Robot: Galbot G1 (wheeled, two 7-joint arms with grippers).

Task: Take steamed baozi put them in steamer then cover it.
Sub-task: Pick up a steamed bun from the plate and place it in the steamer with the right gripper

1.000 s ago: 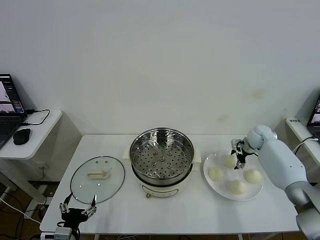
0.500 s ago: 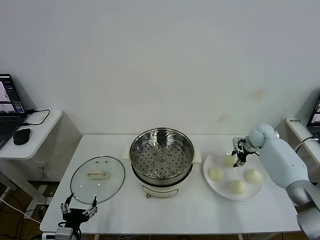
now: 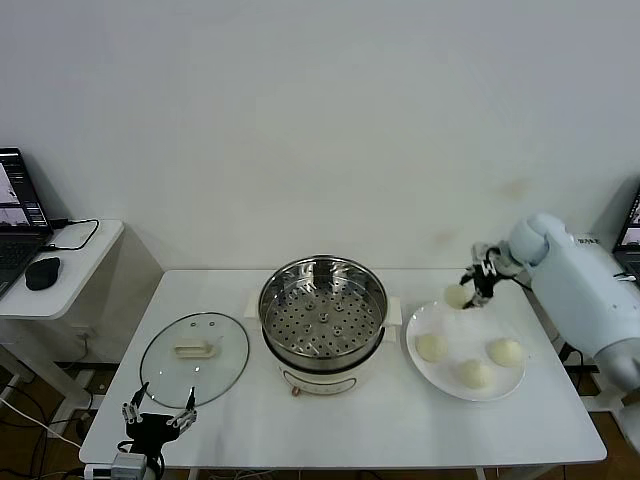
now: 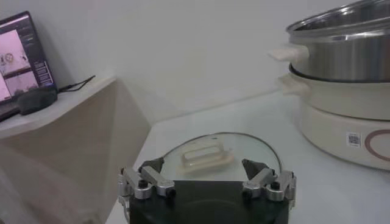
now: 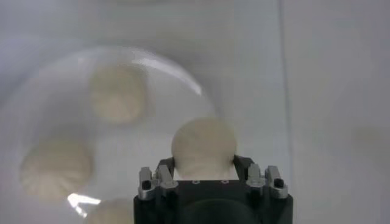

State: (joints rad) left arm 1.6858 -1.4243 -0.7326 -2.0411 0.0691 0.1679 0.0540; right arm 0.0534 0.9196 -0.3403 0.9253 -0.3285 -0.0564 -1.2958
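Right end effector (image 3: 470, 290) grips one baozi (image 3: 457, 296) above the plate (image 3: 440, 375); left end effector (image 3: 157, 413) gapes wide.

Left gripper (image 4: 207, 182): black body, black-tipped fingers spread wide, holding nothing, low over the white table (image 4: 341, 195). Cover (image 4: 222, 155): clear glass, metal rim, cream rectangular handle, lying flat just beyond the fingers. Steamer (image 4: 341, 79): shiny steel pot on cream base with side handles, near the cover. Side desk (image 4: 55, 103): laptop (image 4: 21, 61), dark mouse (image 4: 36, 100), black cable.
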